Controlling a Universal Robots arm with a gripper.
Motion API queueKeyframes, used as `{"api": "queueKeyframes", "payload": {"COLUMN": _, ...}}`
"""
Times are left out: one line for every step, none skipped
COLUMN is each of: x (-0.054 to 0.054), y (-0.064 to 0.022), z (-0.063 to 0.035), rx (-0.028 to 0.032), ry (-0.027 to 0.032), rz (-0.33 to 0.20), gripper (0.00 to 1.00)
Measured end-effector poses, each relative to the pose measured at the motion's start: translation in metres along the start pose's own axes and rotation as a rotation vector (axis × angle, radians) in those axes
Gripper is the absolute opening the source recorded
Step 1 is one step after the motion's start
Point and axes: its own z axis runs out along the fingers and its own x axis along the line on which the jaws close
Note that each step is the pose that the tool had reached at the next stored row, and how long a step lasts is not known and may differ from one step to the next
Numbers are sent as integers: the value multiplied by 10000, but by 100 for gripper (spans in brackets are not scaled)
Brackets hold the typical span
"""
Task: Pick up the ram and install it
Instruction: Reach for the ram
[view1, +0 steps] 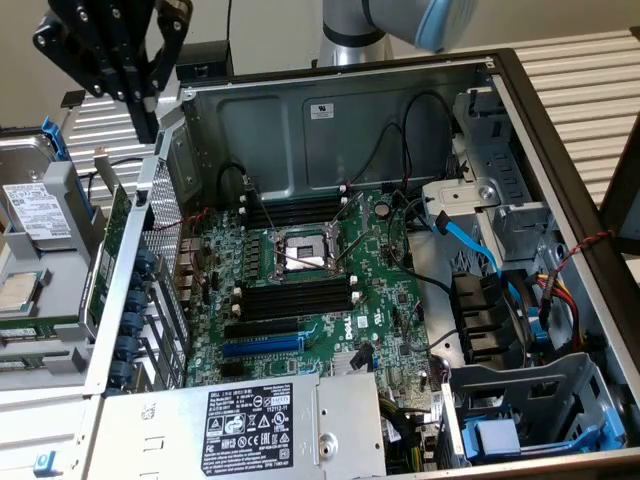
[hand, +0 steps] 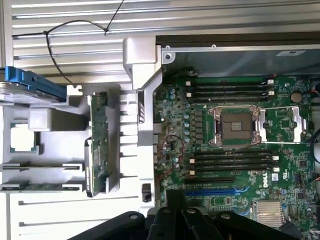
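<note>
The ram (view1: 106, 250) is a long green stick standing on edge in a grey holder tray (view1: 60, 330), just outside the open computer case at the exterior view's left. The wrist view shows the ram (hand: 98, 142) in the same holder, at the lower left. My black gripper (view1: 145, 108) hangs high near the case's side wall, away from the ram, and holds nothing; in the wrist view only the gripper's (hand: 175, 212) black body shows. Inside the case lies the green motherboard (view1: 385, 300), with empty black memory slots (view1: 295, 296) on both sides of the CPU socket (view1: 300, 255).
A hard drive (view1: 35, 205) and a CPU chip (view1: 20, 290) sit in the tray by the ram. The case's metal side wall (view1: 150, 250) stands between tray and motherboard. A power supply (view1: 250, 420), a blue expansion slot (view1: 262, 345) and loose cables (view1: 470, 240) fill the case.
</note>
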Motion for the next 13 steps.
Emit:
{"api": "queueKeyframes", "payload": {"x": 46, "y": -6, "z": -1, "rx": 0, "ry": 0, "rz": 0, "gripper": 11}}
{"api": "queueKeyframes", "payload": {"x": 91, "y": -11, "z": -2, "rx": 0, "ry": 0, "rz": 0, "gripper": 11}}
{"api": "queueKeyframes", "payload": {"x": 132, "y": -16, "z": -4, "rx": 1, "ry": 0, "rz": -1, "gripper": 11}}
{"api": "queueKeyframes", "payload": {"x": 181, "y": -22, "z": -5, "rx": 0, "ry": 0, "rz": -1, "gripper": 11}}
{"api": "queueKeyframes", "payload": {"x": 226, "y": -28, "z": -6, "rx": 0, "ry": 0, "rz": -1, "gripper": 11}}
{"api": "queueKeyframes", "payload": {"x": 271, "y": -33, "z": -7, "rx": 0, "ry": 0, "rz": 0, "gripper": 11}}
{"api": "queueKeyframes", "payload": {"x": 315, "y": -39, "z": -8, "rx": 0, "ry": 1, "rz": 1, "gripper": 11}}
{"api": "queueKeyframes", "payload": {"x": 361, "y": -45, "z": -9, "rx": 1, "ry": 1, "rz": 0, "gripper": 11}}
{"api": "queueKeyframes", "payload": {"x": 407, "y": -51, "z": -10, "rx": 1, "ry": 1, "rz": -1, "gripper": 11}}
{"api": "queueKeyframes", "payload": {"x": 452, "y": -56, "z": -11, "rx": 0, "ry": 0, "rz": -1, "gripper": 11}}
{"api": "queueKeyframes", "payload": {"x": 497, "y": -62, "z": -12, "rx": 0, "ry": 0, "rz": 0, "gripper": 11}}
{"api": "queueKeyframes", "payload": {"x": 541, "y": -67, "z": -14, "rx": 1, "ry": 1, "rz": 0, "gripper": 11}}
{"api": "queueKeyframes", "payload": {"x": 586, "y": -72, "z": -14, "rx": 0, "ry": 0, "rz": 0, "gripper": 11}}
